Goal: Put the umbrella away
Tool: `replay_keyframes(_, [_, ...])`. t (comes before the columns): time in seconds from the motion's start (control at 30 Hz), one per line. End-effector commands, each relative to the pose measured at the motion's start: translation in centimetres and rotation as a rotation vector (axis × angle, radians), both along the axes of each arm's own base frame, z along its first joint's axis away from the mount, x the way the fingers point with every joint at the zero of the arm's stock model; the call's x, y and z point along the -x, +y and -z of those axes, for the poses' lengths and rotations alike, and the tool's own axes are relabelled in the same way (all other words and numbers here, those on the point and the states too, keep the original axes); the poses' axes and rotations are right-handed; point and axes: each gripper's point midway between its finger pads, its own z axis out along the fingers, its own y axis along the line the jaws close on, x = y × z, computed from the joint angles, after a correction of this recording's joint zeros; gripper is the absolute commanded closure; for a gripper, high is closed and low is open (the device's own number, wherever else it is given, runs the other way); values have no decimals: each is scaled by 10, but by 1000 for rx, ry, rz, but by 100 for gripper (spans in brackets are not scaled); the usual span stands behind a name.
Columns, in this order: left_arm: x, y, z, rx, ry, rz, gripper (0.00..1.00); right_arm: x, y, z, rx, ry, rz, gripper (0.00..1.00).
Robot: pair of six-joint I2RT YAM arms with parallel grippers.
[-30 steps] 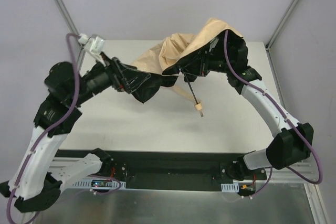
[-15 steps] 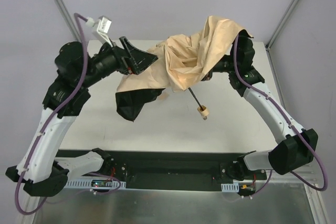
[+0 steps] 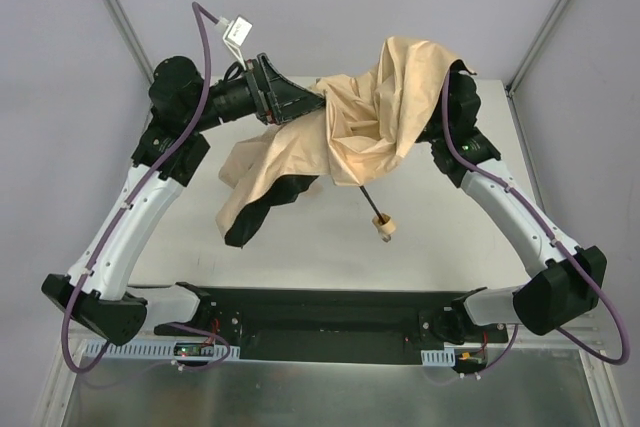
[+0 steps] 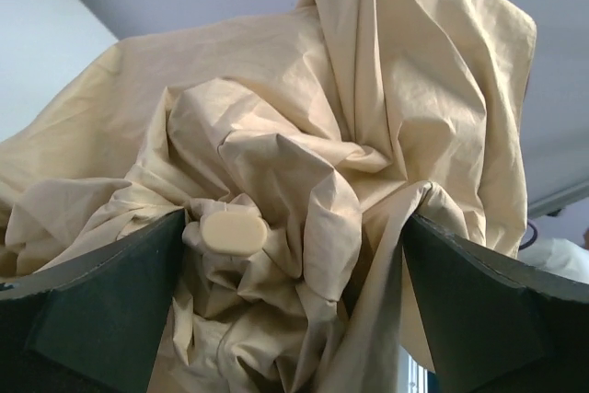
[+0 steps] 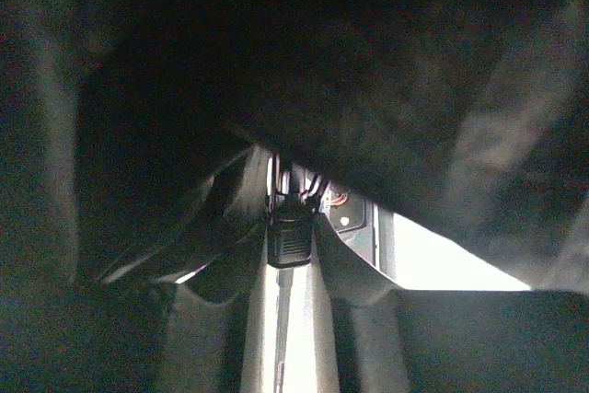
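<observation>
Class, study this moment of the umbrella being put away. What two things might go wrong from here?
The left gripper stands open around loose folds of the umbrella; closing may pinch only a fold, leaving the canopy ungathered. The canopy drapes over the right gripper, darkening its wrist view, so a slipping hold could go unnoticed and the knob handle might drop to the table.

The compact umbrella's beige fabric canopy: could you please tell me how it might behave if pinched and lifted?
The beige fabric canopy is probably floppy: it hangs in deep crumpled folds. It looks thin, so likely light. A pinch by the open left gripper may catch only one fold, the rest trailing.
</observation>
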Motion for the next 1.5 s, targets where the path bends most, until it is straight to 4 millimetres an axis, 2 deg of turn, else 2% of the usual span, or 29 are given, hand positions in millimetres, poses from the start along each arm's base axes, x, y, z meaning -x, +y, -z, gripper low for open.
replay_keyframes(0.0, [19, -12, -20, 102, -49, 217, 1, 29, -7, -39, -85, -177, -62, 100])
replay_keyframes(0.07, [16, -14, -15, 100, -29, 224, 1, 36, -6, -44, -92, -184, -77, 100])
replay_keyframes(0.1, [15, -14, -16, 108, -34, 233, 4, 39, -5, -46, -96, -188, -85, 100])
replay_keyframes(0.13, [14, -14, -17, 118, -38, 242, 11, 42, -3, -47, -99, -186, -93, 100])
replay_keyframes(0.2, [14, -14, -23, 154, -43, 270, 40, 47, -2, -51, -105, -192, -96, 100])
replay_keyframes(0.3, [15, -14, -28, 177, -40, 312, 68, 47, -1, -53, -113, -194, -67, 100])
replay_keyframes(0.33, [16, -13, -32, 179, -62, 313, 80, 45, 0, -52, -113, -188, -52, 100])
replay_keyframes(0.37, [17, -11, -36, 181, -80, 305, 92, 43, 1, -50, -108, -176, -36, 98])
replay_keyframes(0.4, [16, -9, -39, 181, -100, 292, 99, 38, 2, -47, -101, -161, -5, 86])
replay_keyframes(0.43, [15, -5, -43, 178, -129, 270, 100, 34, 1, -44, -92, -156, 39, 71])
replay_keyframes(0.53, [9, 11, -51, 168, -210, 174, 100, 11, -2, -12, 14, -94, 241, 28])
replay_keyframes(0.63, [1, 31, -56, 160, -283, 45, 100, 0, -12, 25, 103, -8, 377, 20])
replay_keyframes(0.77, [-11, 49, -57, 100, -334, -91, 100, -11, -35, 57, 181, 63, 589, 14])
replay_keyframes(0.87, [-13, 60, -63, 41, -418, -164, 100, -12, -53, 66, 206, 119, 718, 10])
replay_keyframes(0.97, [-18, 73, -67, -4, -539, -275, 100, -5, -61, 66, 187, 249, 773, 8])
replay_keyframes(1.0, [-17, 74, -67, -15, -583, -286, 100, -2, -58, 55, 143, 286, 761, 9])
replay_keyframes(1.07, [-17, 75, -68, -49, -673, -294, 100, 4, -55, 18, 24, 336, 734, 9])
replay_keyframes(1.2, [-15, 77, -65, -83, -780, -308, 100, 4, -63, -41, -130, 403, 753, 8])
replay_keyframes(1.4, [-3, 77, -70, -86, -878, -291, 100, -1, -80, -84, -220, 482, 766, 9])
replay_keyframes(1.47, [-2, 77, -71, -73, -877, -294, 100, -4, -75, -92, -211, 477, 733, 10])
